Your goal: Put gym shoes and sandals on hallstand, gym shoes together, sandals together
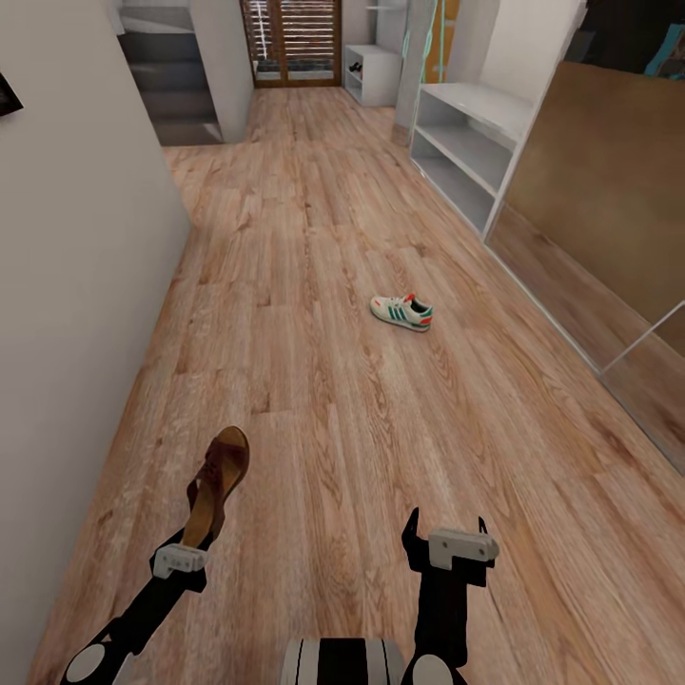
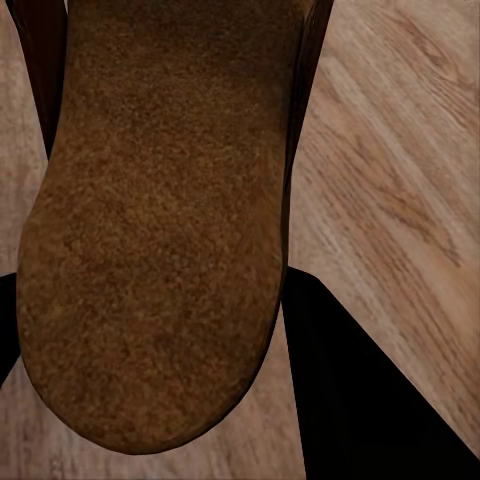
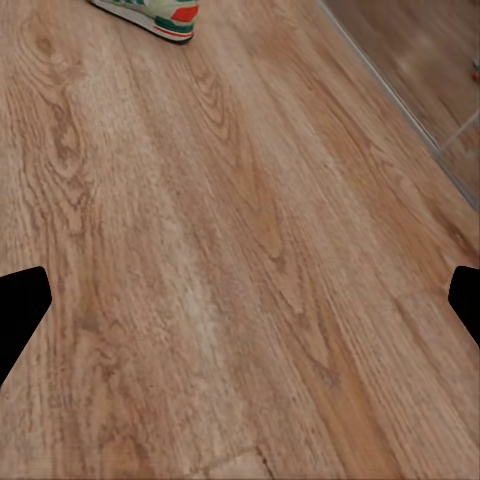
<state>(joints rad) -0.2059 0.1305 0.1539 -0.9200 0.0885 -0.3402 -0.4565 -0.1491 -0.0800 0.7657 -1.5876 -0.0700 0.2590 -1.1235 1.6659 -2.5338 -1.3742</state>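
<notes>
My left gripper (image 1: pixel 195 538) is shut on the heel end of a dark brown sandal (image 1: pixel 219 473), held off the corridor floor (image 1: pixel 314 285) at the lower left. The left wrist view looks straight at the sandal's tan sole (image 2: pixel 150 230), with a dark finger (image 2: pixel 350 400) beside it. One gym shoe (image 1: pixel 401 311), cream with green stripes and an orange heel, lies on the floor ahead and slightly right; it also shows at the edge of the right wrist view (image 3: pixel 150 14). My right gripper (image 1: pixel 447 525) (image 3: pixel 240 305) is open and holds nothing. The pale grey hallstand (image 1: pixel 495 107) stands along the right wall further on.
A plain wall (image 1: pixel 76 285) runs close along my left. Brown glossy sliding panels (image 1: pixel 609 190) line the right side before the hallstand. At the far end are a slatted door (image 1: pixel 290 38), a small white cabinet (image 1: pixel 373 74) and grey stairs (image 1: pixel 166 76).
</notes>
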